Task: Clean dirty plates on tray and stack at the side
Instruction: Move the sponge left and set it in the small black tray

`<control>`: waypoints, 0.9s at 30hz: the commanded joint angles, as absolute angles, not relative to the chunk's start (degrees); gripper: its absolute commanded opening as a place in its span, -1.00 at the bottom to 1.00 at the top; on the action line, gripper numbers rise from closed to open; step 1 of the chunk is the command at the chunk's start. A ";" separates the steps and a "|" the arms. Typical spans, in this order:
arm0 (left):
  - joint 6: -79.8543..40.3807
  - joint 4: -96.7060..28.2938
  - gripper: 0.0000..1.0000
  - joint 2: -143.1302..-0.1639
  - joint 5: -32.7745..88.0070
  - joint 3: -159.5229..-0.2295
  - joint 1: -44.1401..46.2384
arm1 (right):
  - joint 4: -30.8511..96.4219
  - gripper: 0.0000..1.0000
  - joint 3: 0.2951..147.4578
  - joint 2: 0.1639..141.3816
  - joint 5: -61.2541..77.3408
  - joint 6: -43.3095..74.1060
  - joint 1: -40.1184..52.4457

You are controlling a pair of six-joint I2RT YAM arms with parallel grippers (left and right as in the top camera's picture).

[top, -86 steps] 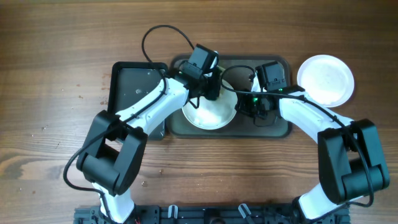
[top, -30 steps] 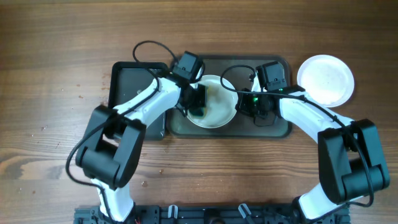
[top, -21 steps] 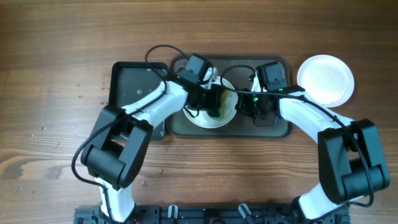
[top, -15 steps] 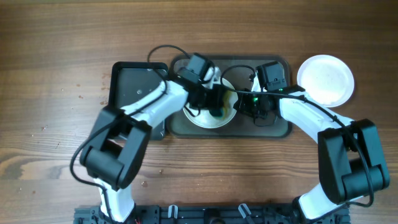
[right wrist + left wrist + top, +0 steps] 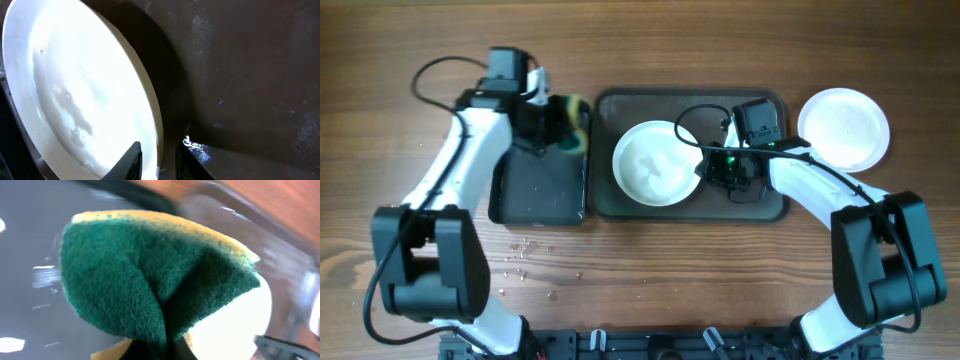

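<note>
A white plate [image 5: 657, 163] lies on the large dark grey tray [image 5: 760, 200] in the middle. My right gripper [image 5: 710, 166] is partly open at its right rim; in the right wrist view the plate [image 5: 75, 100] has its edge between the two dark fingers [image 5: 134, 156] of the gripper [image 5: 160, 161]. Another white plate [image 5: 844, 128] sits on the bare wood at the right. I see no third plate. My left gripper [image 5: 550, 125] is shut on a green and yellow sponge [image 5: 572, 122], held over the smaller tray; the sponge [image 5: 160, 275] fills the left wrist view.
A smaller black tray [image 5: 535, 185] lies left of the grey tray, touching it. Water drops [image 5: 525, 248] dot the wood in front of it. Cables loop over the grey tray's far part.
My left gripper has lifted the sponge off the plate and swung left to the black tray's far right corner. The plate is now uncovered. The right arm has not moved.
</note>
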State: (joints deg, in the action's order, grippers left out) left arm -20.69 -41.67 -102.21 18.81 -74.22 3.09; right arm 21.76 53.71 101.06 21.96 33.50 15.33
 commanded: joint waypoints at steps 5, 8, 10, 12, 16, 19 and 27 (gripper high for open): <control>-15.33 -41.43 -0.92 -102.19 7.57 -69.97 1.08 | 21.37 -0.49 53.56 101.91 19.33 35.27 15.59; -15.38 -38.11 -0.92 -102.35 7.53 -66.37 1.54 | 21.37 -0.48 53.56 101.91 18.33 36.16 15.59; -15.35 -35.68 -0.92 -102.35 7.53 -63.77 1.54 | 21.50 -0.47 53.56 101.91 17.96 36.18 15.59; -15.16 -34.17 -0.92 -102.39 7.55 -61.87 1.54 | 21.74 -0.46 53.54 101.91 17.93 36.16 15.59; -15.03 -32.86 -0.92 -102.41 7.55 -59.68 1.54 | 21.85 -0.38 53.54 101.91 17.93 36.18 15.59; -12.29 -32.64 -0.92 -102.43 7.60 -59.35 1.54 | 21.67 -0.35 53.54 101.91 17.96 36.32 15.59; -12.40 -32.03 -0.28 -102.41 7.66 -59.35 1.54 | 21.67 -0.34 53.54 101.91 17.93 36.60 15.59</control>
